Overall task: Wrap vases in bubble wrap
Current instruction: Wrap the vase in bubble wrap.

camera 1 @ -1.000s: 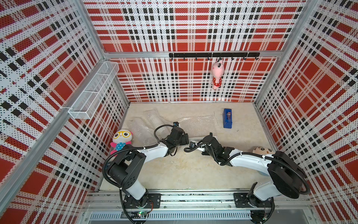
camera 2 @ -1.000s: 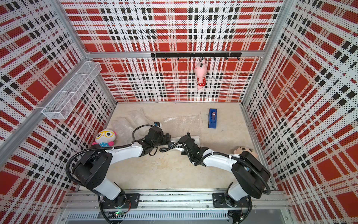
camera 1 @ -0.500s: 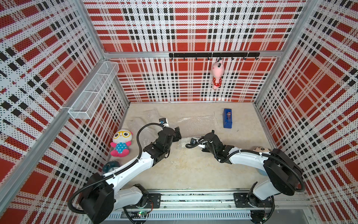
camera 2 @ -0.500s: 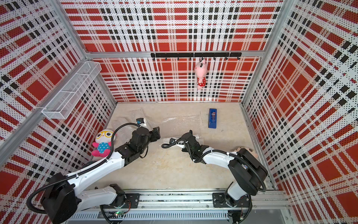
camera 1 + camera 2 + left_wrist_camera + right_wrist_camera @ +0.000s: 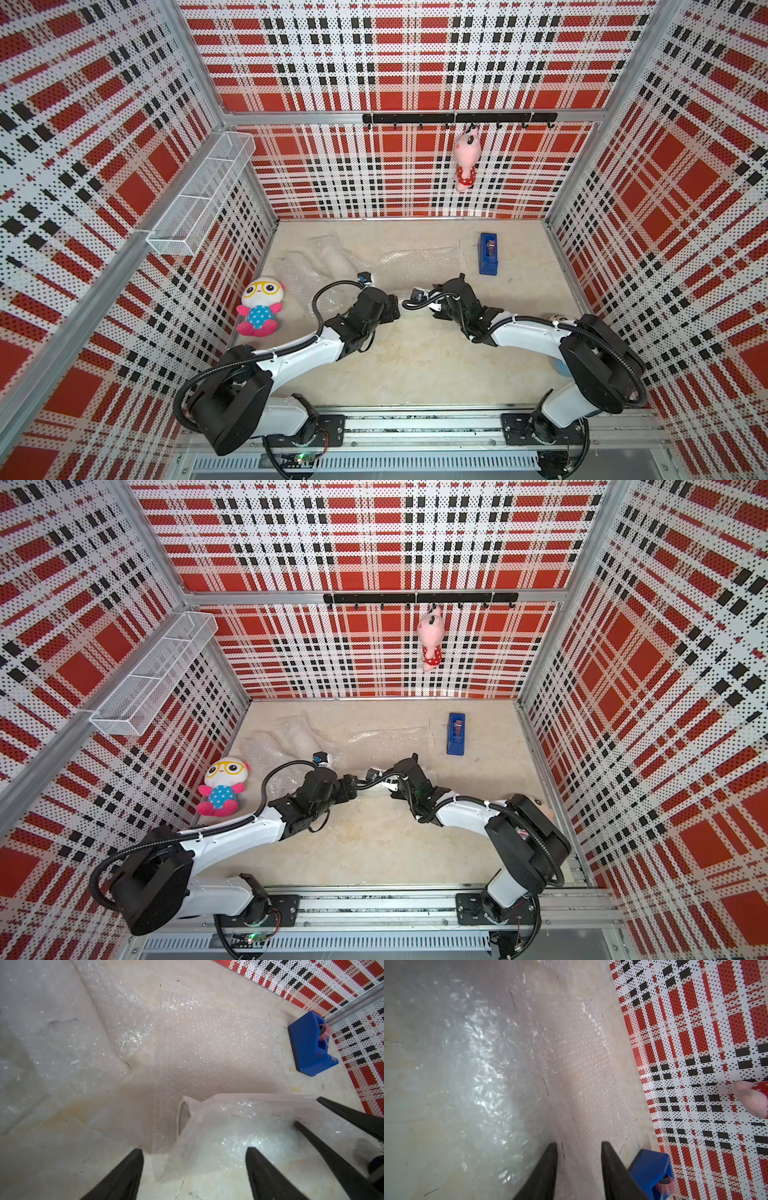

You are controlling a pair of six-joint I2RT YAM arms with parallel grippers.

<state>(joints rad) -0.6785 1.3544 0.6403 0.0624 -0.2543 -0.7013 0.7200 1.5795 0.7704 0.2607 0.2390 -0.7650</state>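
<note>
A vase lies on its side as a bundle rolled in bubble wrap [image 5: 228, 1126], its open end [image 5: 182, 1113] showing. My left gripper [image 5: 194, 1152] is open wide just short of this bundle, one fingertip [image 5: 252, 1153] over its edge. My right gripper [image 5: 578, 1144] meets it from the opposite side, jaws parted with a gap, both fingers [image 5: 342, 1111] held above the bundle's far end. In both top views the left gripper [image 5: 392, 307] and right gripper [image 5: 430, 305] nearly touch mid-table and hide the bundle. A flat bubble wrap sheet [image 5: 419, 262] lies behind them.
Crumpled bubble wrap lumps [image 5: 328, 259] sit at the back left. A blue tape dispenser [image 5: 488, 253] stands at the back right. A plush with glasses [image 5: 259, 305] sits by the left wall, another plush [image 5: 559, 320] behind the right arm. A pink toy [image 5: 466, 162] and a wire basket [image 5: 199, 195] hang on the walls.
The right gripper's jaws have parted from nearly shut, and it has shifted slightly toward the back. The left arm swung out to the left and came back beside the right gripper.
</note>
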